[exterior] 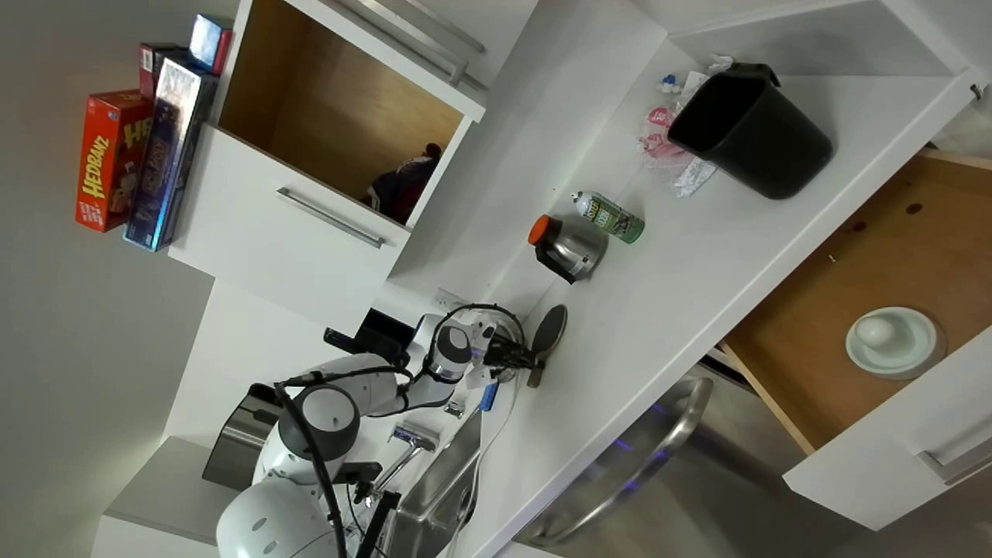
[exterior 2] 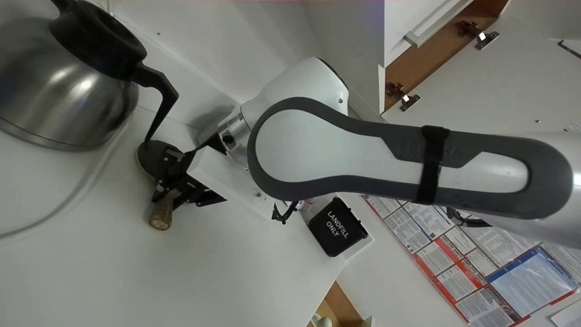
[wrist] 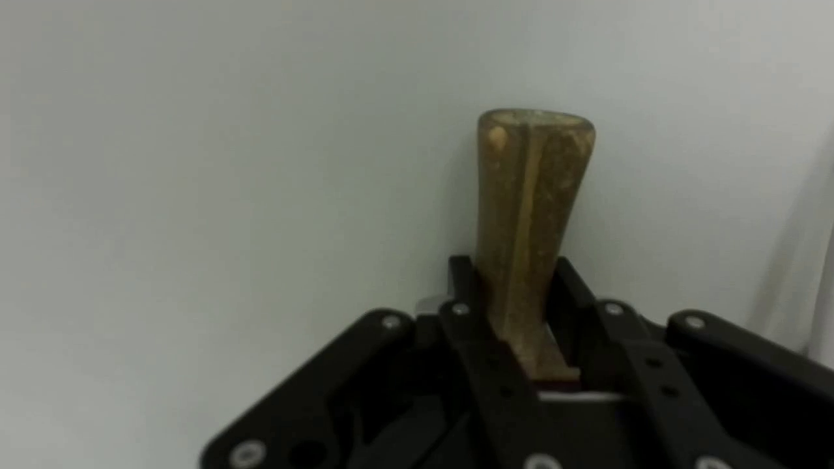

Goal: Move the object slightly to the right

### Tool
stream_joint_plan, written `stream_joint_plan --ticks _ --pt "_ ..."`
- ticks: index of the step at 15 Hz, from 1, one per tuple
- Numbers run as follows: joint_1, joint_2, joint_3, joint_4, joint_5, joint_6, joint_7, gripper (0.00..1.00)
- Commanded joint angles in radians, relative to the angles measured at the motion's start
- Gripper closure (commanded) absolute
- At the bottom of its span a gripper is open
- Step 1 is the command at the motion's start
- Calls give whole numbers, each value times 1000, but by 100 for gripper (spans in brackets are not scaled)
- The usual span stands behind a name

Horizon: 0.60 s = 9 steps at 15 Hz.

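The object is a paddle-like thing with a dark oval head (exterior: 551, 329) and a short brown wooden handle (exterior: 535, 378). In an exterior view its head (exterior 2: 150, 156) is partly hidden behind my fingers and its handle (exterior 2: 161, 214) sticks out toward the counter's front. My gripper (exterior: 538, 361) is shut on the handle near the head, seen also in an exterior view (exterior 2: 171, 193). In the wrist view the gripper's fingers (wrist: 515, 286) press both sides of the handle (wrist: 531, 189); the head is hidden. I cannot tell whether the object touches the counter.
A steel carafe with a black lid (exterior 2: 68, 91) stands close to the paddle's head. An orange-lidded carafe (exterior: 580, 246), a spray can (exterior: 616, 220) and a black bin (exterior: 756, 136) stand farther along the counter. A white cable (exterior: 496, 435) and a sink (exterior: 434, 480) lie nearby.
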Motion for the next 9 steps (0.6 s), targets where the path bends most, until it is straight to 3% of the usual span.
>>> stream_joint_plan --ticks 1,6,9 --pt "7 -99 -25 -91 -57 -13 29 92" --pt "-8 -306 -39 -296 -115 4 52 92" --pt "-36 -440 -45 -424 -153 37 152 92"
